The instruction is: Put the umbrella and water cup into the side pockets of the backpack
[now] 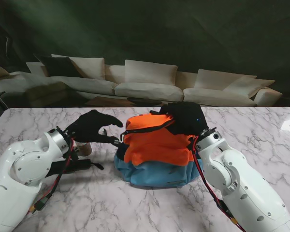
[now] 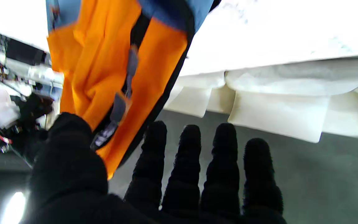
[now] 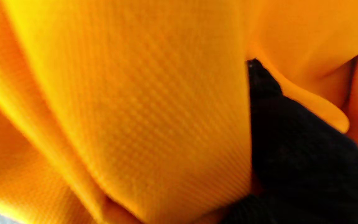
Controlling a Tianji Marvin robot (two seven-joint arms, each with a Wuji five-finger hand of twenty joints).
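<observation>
the backpack (image 1: 157,150), orange over a blue base, sits at the centre of the marble bench (image 1: 135,203). the right hand (image 1: 186,118) rests on the backpack's upper right side; the right wrist view shows black fingers (image 3: 291,140) pressed into orange fabric, grasping it. the left hand (image 1: 92,126) hovers just left of the backpack, released, fingers spread, holding nothing. a black umbrella (image 1: 70,166) lies on the bench under the left forearm. a tan cup (image 1: 84,148) stands beside the left wrist, partly hidden.
</observation>
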